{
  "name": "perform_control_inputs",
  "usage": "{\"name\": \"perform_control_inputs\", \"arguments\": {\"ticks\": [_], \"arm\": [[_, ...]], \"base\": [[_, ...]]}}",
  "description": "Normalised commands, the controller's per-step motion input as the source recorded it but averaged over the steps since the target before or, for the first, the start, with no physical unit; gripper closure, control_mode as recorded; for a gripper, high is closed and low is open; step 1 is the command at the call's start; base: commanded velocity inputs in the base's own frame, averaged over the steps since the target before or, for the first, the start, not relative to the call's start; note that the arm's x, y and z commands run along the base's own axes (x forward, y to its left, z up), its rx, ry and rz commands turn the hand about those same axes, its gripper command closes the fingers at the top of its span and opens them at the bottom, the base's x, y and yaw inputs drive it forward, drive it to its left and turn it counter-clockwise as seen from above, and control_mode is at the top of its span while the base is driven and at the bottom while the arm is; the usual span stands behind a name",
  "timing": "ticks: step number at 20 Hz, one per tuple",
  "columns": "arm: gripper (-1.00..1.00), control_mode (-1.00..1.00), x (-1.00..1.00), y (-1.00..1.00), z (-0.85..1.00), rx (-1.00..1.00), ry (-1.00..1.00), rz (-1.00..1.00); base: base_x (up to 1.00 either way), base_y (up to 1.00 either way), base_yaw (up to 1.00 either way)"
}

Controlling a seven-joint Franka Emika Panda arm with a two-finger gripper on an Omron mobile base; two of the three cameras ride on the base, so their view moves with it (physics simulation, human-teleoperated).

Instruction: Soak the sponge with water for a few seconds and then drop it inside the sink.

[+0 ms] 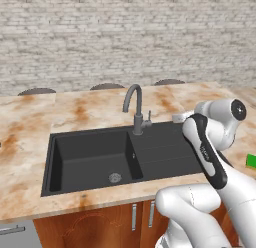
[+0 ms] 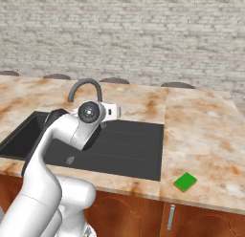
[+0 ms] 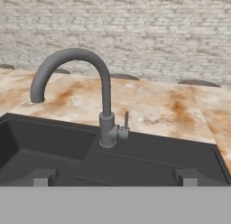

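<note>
We hover our wide-open, empty gripper [image 3: 113,177] over the matte black sink's drainboard [image 2: 129,145], facing the grey curved faucet [image 3: 101,87]. The small green sponge [image 2: 185,182] lies well right on the marbled counter [image 2: 201,131], near its front edge.

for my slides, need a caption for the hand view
Open gripper faces the grey faucet over the black sink, no water running.
</note>
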Motion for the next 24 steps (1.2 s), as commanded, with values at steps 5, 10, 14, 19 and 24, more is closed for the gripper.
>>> {"name": "perform_control_inputs", "arguments": {"ticks": [5,10,14,19,24], "arm": [[-1.0,-1.0,0.02,0.0,-0.01,-0.02,-0.06,0.0],[-1.0,-1.0,0.08,0.0,0.0,-0.03,-0.08,0.0],[-1.0,-1.0,0.13,-0.02,-0.06,-0.03,-0.07,0.01],[-1.0,-1.0,0.19,-0.02,-0.08,-0.03,-0.1,0.04],[-1.0,-1.0,0.24,-0.07,-0.11,-0.01,-0.11,0.05]], "base": [[0.0,0.0,0.0],[0.0,0.0,0.0],[0.0,0.0,0.0],[0.0,0.0,0.0],[0.0,0.0,0.0]]}}
